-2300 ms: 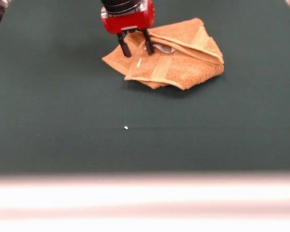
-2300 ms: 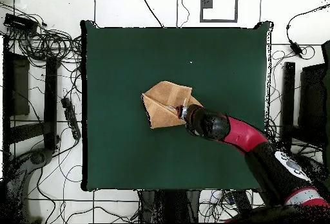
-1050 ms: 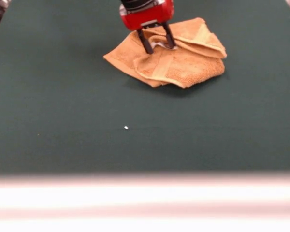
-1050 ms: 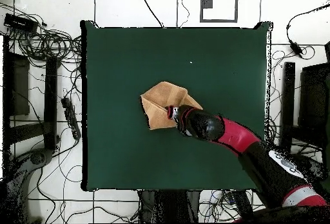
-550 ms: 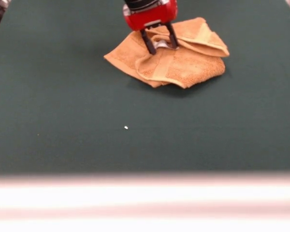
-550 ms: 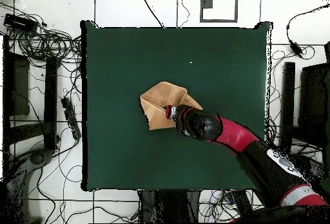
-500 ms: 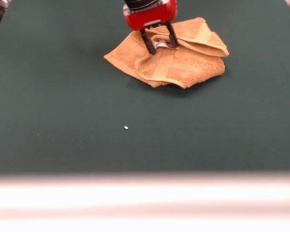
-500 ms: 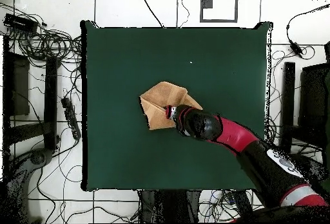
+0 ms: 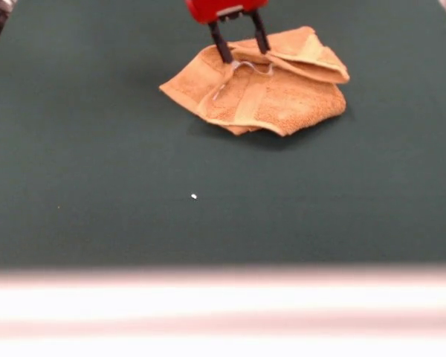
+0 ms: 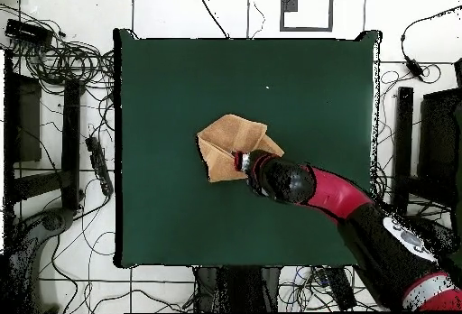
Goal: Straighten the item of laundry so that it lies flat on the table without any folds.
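Observation:
The item of laundry (image 9: 264, 93), an orange-tan towel, lies crumpled in folded layers on the table (image 9: 97, 186) toward the far side. A woven border band runs across its front layer, and a thin white label (image 9: 241, 68) shows near the top. My gripper (image 9: 245, 54) hangs open just above the towel's far part, with the fingertips (image 9: 227, 58) at the top fold and nothing between them. In the overhead view the gripper (image 10: 244, 160) is over the towel's (image 10: 226, 141) edge nearest the robot's base.
A small white speck (image 9: 194, 196) lies on the green cloth in front of the towel. The pale front edge (image 9: 223, 305) runs across the bottom. Cables and frames (image 10: 63, 103) surround the table (image 10: 180, 220) on the floor.
My gripper first moved right across the towel in the front view, then rose off it. The pushed-up fold has settled lower and the white label shows more.

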`<action>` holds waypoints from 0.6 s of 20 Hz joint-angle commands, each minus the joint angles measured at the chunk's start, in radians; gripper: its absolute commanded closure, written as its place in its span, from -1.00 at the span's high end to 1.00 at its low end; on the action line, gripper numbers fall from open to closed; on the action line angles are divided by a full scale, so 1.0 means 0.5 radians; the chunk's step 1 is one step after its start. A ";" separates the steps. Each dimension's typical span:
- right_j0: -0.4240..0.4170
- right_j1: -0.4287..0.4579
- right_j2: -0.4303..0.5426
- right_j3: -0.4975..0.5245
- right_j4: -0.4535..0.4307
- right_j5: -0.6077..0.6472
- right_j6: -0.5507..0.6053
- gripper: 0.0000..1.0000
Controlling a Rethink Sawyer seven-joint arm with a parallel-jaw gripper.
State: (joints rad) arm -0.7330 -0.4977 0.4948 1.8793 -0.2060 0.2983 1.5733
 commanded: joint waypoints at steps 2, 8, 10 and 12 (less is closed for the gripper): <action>0.093 -0.098 -0.038 0.121 -0.015 0.199 0.181 1.00; 0.099 0.021 -0.115 0.094 -0.112 0.048 0.156 1.00; 0.100 0.071 -0.131 0.082 -0.140 -0.022 0.155 1.00; 0.102 0.109 -0.146 0.070 -0.164 -0.066 0.159 1.00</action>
State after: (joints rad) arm -0.7314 -0.5333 0.4477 1.8938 -0.2271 0.3079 1.5733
